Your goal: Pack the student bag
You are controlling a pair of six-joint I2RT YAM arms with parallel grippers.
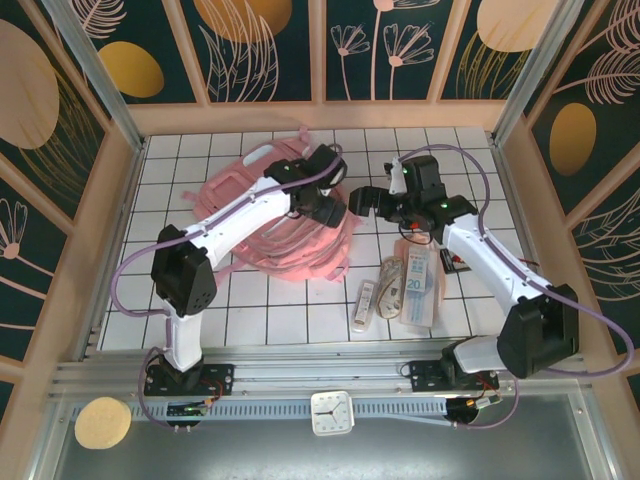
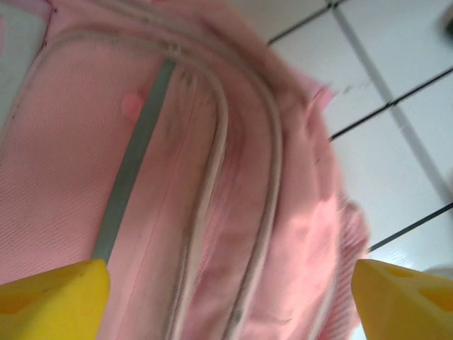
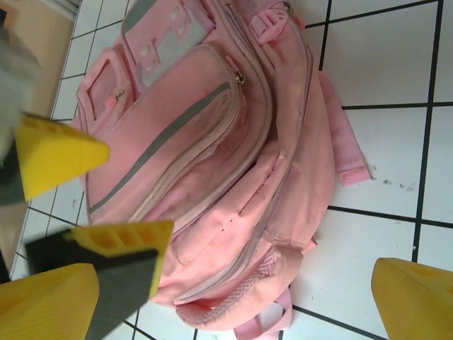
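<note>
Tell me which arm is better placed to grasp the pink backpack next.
Left, probably: the left gripper hangs open close over the pink backpack; the right gripper, also open, stands off beside it.

We see the student bag (image 3: pixel 212 142) as soft pink woven cloth, matt and finely ribbed up close. A duller grey band (image 2: pixel 131 170) is sewn down its front pocket, and there is open mesh (image 3: pixel 248 283) near the lower edge of the right wrist frame. The table (image 1: pixel 180 160) is smooth white tile with a faint sheen. The pads (image 2: pixel 49 301) of the left gripper (image 2: pixel 230 304) look like matt yellow foam or rubber. The arm shell (image 1: pixel 235 215) is glossy white plastic, and the rail (image 1: pixel 300 372) along the bottom of the top view is brushed metal.
</note>
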